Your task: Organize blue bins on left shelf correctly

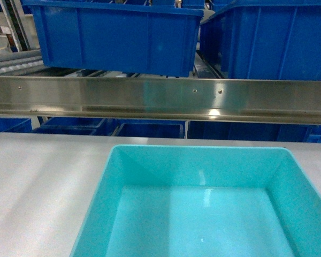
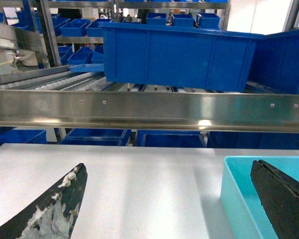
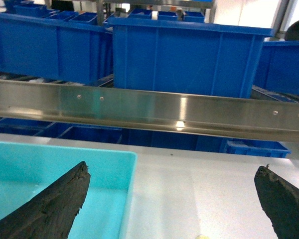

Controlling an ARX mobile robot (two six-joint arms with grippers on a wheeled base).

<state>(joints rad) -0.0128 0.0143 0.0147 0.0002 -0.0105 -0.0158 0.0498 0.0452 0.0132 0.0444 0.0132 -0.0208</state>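
Turquoise bin (image 1: pixel 203 209) cut off by the bottom edge in the head view, near wall unseen. Royal-blue crates (image 1: pixel 117 35) cropped at the top; lower crates (image 1: pixel 150 129) mostly hidden behind the steel rail (image 1: pixel 160 99). Rollers (image 2: pixel 50 82) small and blurred. Left gripper (image 2: pixel 169 199) and right gripper (image 3: pixel 174 199) showing only dark fingertips, bodies outside the wrist views. Small pale object (image 3: pixel 202 237) at the bottom edge, unidentifiable.
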